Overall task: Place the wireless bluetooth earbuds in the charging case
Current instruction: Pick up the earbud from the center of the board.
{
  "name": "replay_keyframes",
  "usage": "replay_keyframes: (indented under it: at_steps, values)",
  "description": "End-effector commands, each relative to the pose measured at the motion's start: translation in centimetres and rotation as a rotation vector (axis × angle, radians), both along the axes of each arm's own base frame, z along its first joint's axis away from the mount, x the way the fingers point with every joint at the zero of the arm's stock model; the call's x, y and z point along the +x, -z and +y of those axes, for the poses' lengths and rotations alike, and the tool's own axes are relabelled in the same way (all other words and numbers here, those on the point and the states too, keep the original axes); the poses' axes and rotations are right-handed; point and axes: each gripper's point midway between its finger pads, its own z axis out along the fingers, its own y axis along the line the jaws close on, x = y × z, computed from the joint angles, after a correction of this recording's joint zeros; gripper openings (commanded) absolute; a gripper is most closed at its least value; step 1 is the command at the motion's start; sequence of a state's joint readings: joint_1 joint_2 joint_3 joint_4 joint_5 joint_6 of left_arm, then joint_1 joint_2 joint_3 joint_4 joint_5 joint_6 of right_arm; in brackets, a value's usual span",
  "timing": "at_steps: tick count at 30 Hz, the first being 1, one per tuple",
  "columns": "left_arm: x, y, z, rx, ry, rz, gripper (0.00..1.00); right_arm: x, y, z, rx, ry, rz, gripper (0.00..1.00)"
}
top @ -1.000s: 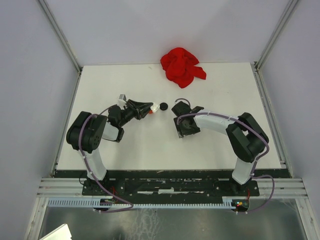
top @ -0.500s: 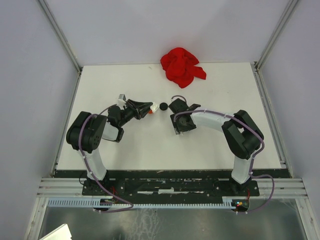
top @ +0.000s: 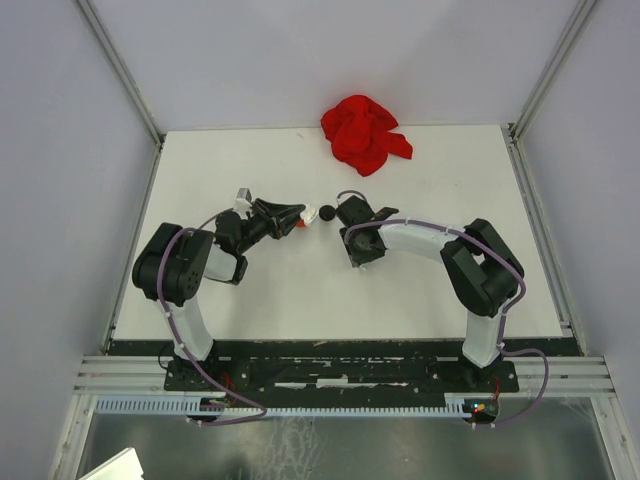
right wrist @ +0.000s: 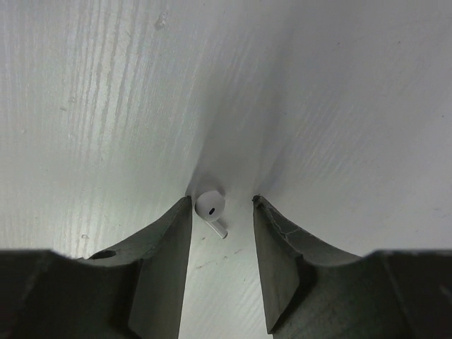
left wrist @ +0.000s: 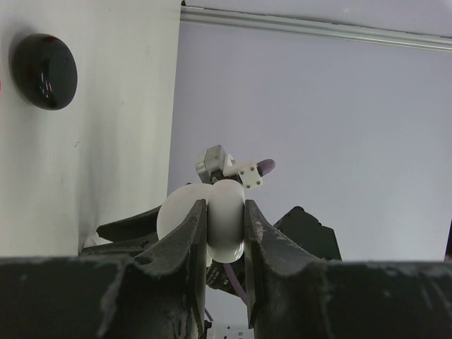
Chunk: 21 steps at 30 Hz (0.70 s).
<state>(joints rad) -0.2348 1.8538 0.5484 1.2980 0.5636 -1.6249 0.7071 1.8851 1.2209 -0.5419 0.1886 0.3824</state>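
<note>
The left pincer (left wrist: 226, 212) is closed on a white object. A black disc (left wrist: 44, 62) lies just beyond its tips. The right pincer (right wrist: 222, 202) stands partly open, holding nothing, with a white earbud (right wrist: 210, 205) between its fingers.

Red cloth (top: 364, 133), prob. crumpled, far end of table (top: 300, 290).
</note>
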Motion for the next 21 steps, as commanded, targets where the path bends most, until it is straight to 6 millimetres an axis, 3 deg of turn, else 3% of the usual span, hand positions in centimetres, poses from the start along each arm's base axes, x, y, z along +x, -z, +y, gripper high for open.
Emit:
replay_keyframes:
  at_steps: [1,13,21]
  values:
    - [-0.46,-1.99,0.06,-0.010,0.017,-0.094,0.03,-0.77,2.43,-0.66,-0.061,-0.031,0.052,0.47]
    - [-0.47,-2.13,0.01,-0.011,0.020,-0.098,0.03,-0.94,2.72,-0.70,-0.074,-0.046,0.074,0.33]
    - [-0.50,-2.07,0.06,-0.011,0.019,-0.095,0.03,-1.30,2.70,-0.82,-0.077,-0.047,0.091,0.33]
